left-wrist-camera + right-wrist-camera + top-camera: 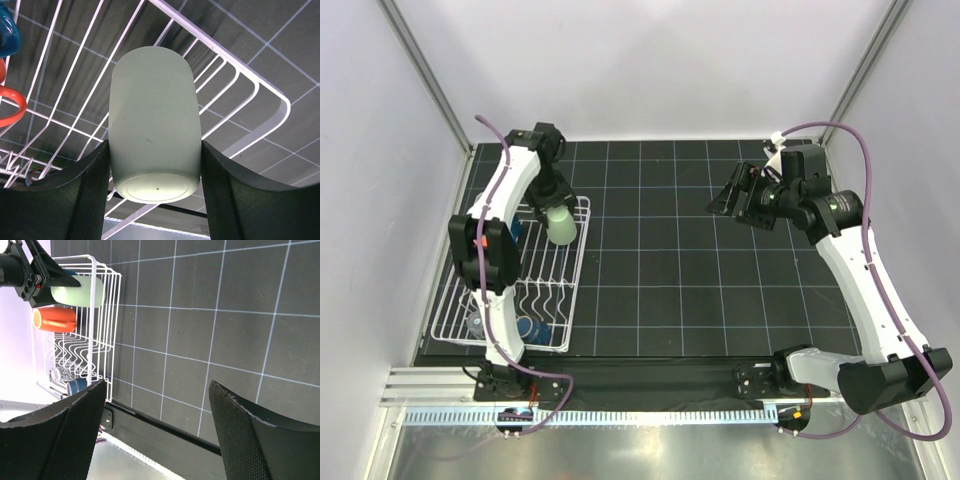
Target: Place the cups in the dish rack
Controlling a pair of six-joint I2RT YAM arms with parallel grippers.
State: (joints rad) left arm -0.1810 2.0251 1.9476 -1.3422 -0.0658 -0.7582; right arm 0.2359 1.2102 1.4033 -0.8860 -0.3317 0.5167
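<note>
Pale green, matte, faintly scuffed tumbler (152, 115) is gripped near its base by the left gripper (155, 150), apparently just above the far right corner of the dish rack (552, 285). Fingers of the right gripper (157, 390) are spread, empty.

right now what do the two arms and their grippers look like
The left arm and right arm have white links, black joint housings and a purple cable looping alongside each. A bit of the orange mug shows through a gap in the left arm's black housing. The left gripper and right gripper have broad black fingers with a mesh texture.
</note>
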